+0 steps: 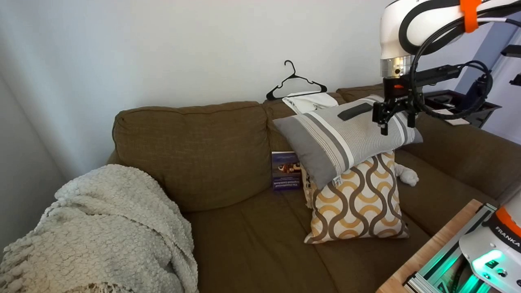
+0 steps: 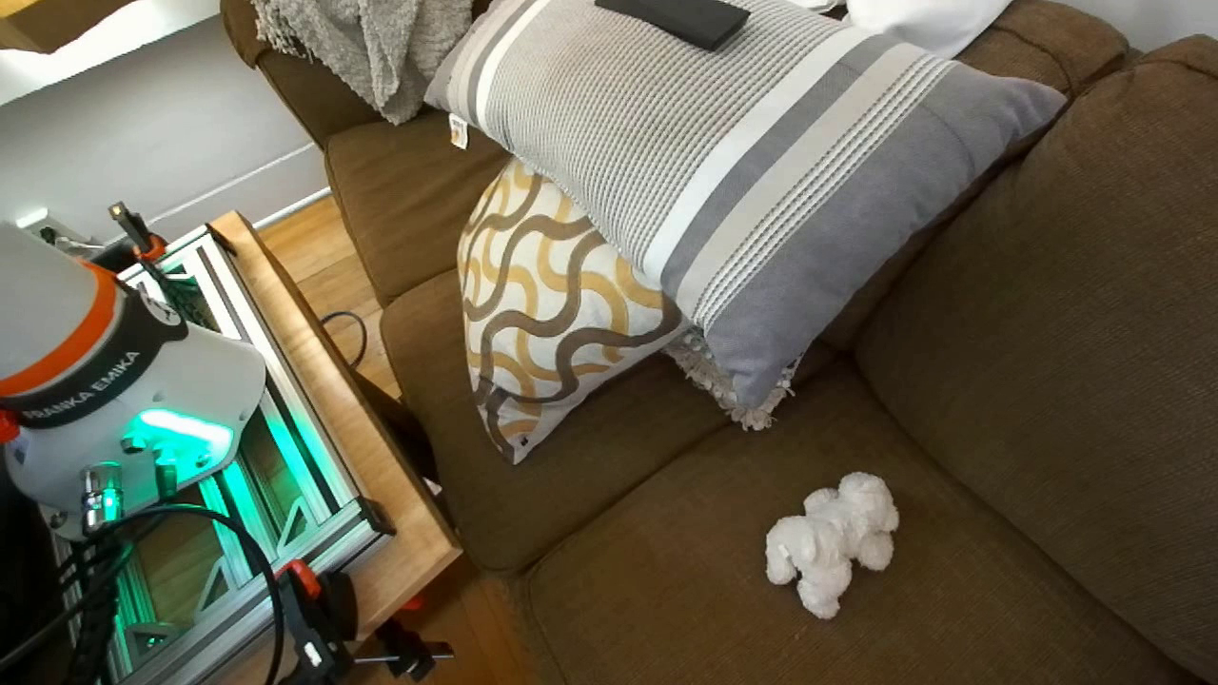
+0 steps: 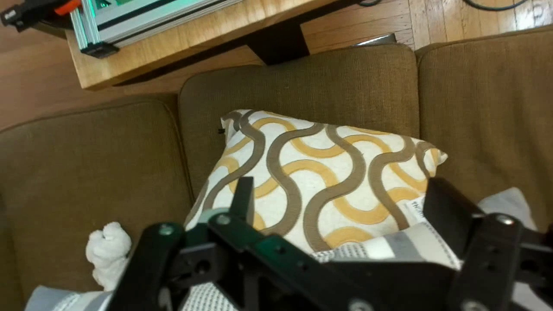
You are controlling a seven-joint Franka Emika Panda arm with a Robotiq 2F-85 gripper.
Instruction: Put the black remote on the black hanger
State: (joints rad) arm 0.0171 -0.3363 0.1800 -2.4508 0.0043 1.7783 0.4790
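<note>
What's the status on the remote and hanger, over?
Gripper open, holding nothing. Black remote on the striped pillow, not yet on the black hanger by the wall. Nothing seen covering the remote.

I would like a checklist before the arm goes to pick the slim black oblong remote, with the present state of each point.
1. Black two-fingered gripper open: ok, jaws wide apart, holding nothing.
2. Slim black oblong remote uncovered on the striped grey fabric pillow: ok.
3. Gripper over remote: not ok, remote absent from wrist view.
4. Thin black triangular hanger in sight, hook upward: ok.
5. Pillow steady: cannot tell; it lies tilted over the white cushion with brown and yellow waves.
</note>
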